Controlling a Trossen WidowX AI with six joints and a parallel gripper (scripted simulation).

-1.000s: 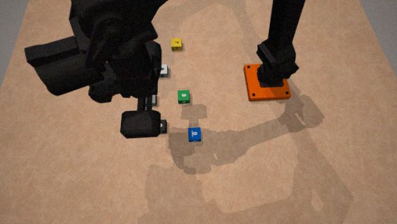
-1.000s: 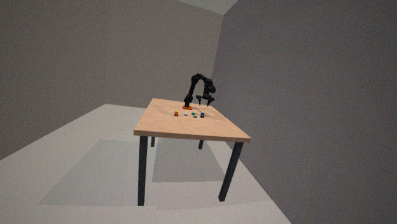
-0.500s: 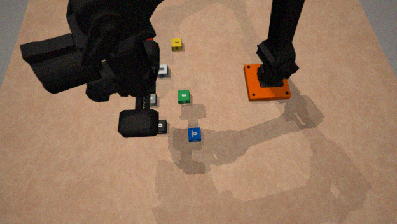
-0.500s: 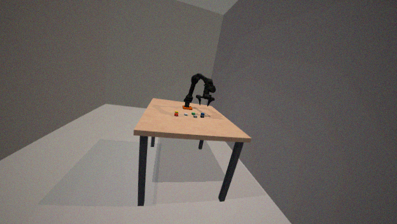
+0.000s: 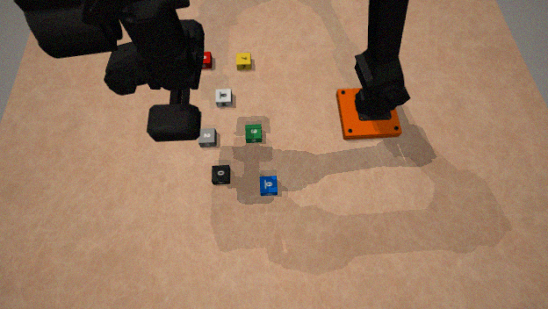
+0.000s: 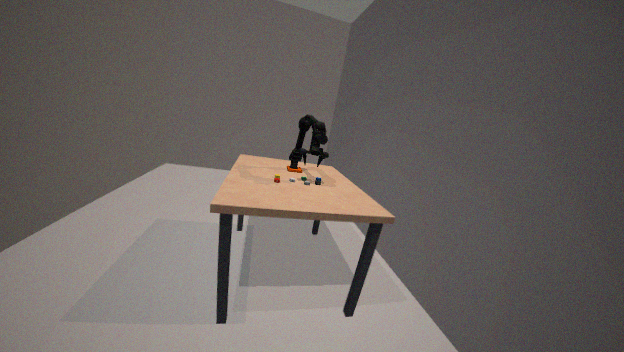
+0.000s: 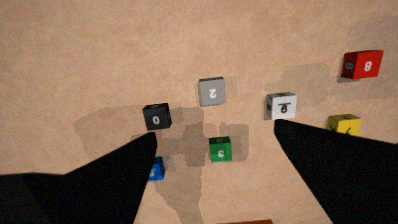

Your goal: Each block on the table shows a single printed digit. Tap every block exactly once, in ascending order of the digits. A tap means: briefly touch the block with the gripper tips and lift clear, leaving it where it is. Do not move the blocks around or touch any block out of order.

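1. I am holding the gripper (image 5: pixel 180 98) (image 6: pixel 311 165) (image 7: pixel 214 132) above the table (image 5: pixel 110 228) (image 6: pixel 300 200) (image 7: pixel 90 40), its fingers standing wide apart and grasping nothing.
2. Seven blocks are resting below: the black block (image 5: pixel 220 174) (image 6: pixel 318 183) (image 7: pixel 157 116) is showing 0, the grey block (image 5: pixel 208 137) (image 6: pixel 307 183) (image 7: pixel 212 91) 2, the green block (image 5: pixel 253 132) (image 6: pixel 304 178) (image 7: pixel 220 149) 3, the yellow block (image 5: pixel 243 61) (image 6: pixel 277 176) (image 7: pixel 345 124) 7 and the red block (image 5: pixel 206 60) (image 6: pixel 277 181) (image 7: pixel 362 65) 8.
3. The white block (image 5: pixel 224 97) (image 6: pixel 292 180) (image 7: pixel 281 106) and the blue block (image 5: pixel 269 185) (image 6: pixel 318 179) (image 7: pixel 157 169) are each displaying an underlined 6 or 9; misreading their orientation could be swapping the early tap for the last.
4. With the tips spread, I am risking straddling a target without touching it, or one finger's landing on a neighbour out of order. Closing them first would probably be helping.
5. Descending off-centre could be pushing a block sideways; travelling too low could be brushing another.
6. No tip is touching a block, so I am unable to judge which taps are complete; losing count could be causing a repeat.
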